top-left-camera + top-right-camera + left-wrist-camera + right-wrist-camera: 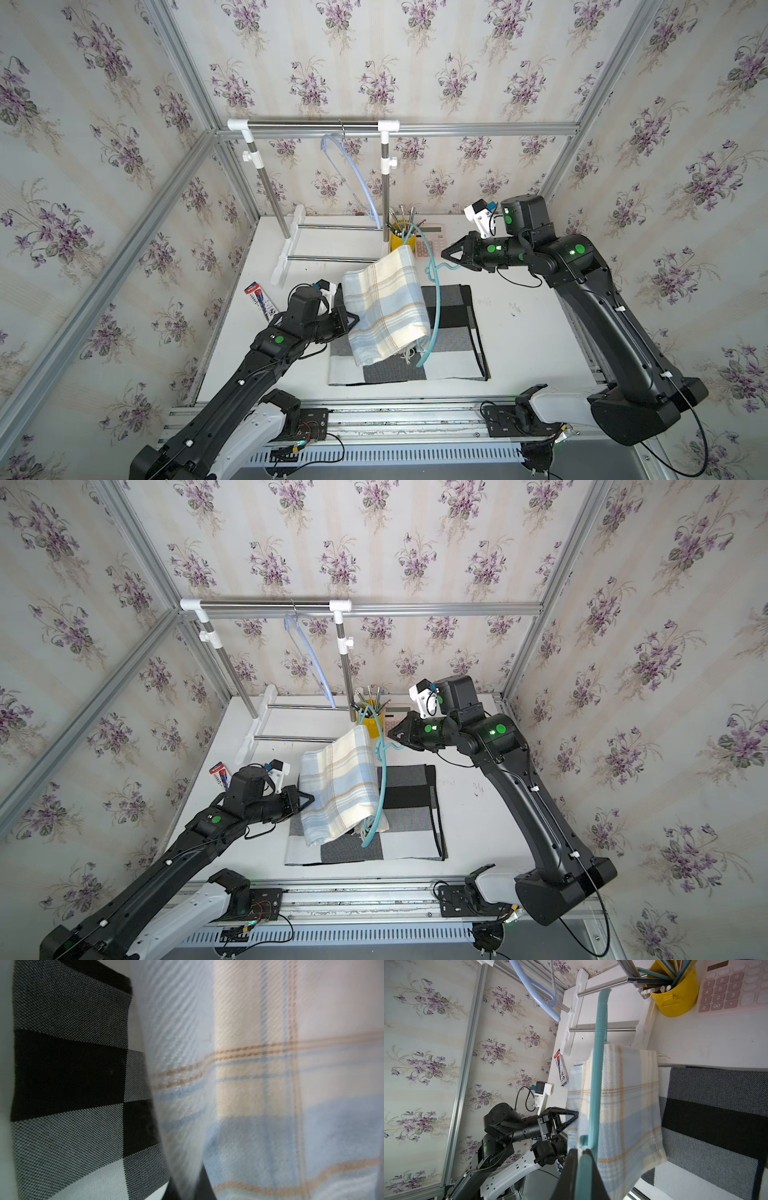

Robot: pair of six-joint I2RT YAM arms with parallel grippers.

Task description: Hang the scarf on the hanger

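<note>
Cream-and-blue plaid woven scarf (386, 307) draped over a teal plastic hanger (438, 303), both held above the table.
In both top views they are in the middle of the frame, over a grey, black and white checked cloth (453, 332). The right gripper (445, 255) has its fingers pinched narrow on the hanger's neck. The left gripper (355, 318) is pinched on the scarf's left edge.

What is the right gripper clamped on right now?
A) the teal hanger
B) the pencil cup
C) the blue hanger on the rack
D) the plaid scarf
A: the right gripper has its jaws shut on the teal hanger; the plaid scarf drapes over it.
</note>
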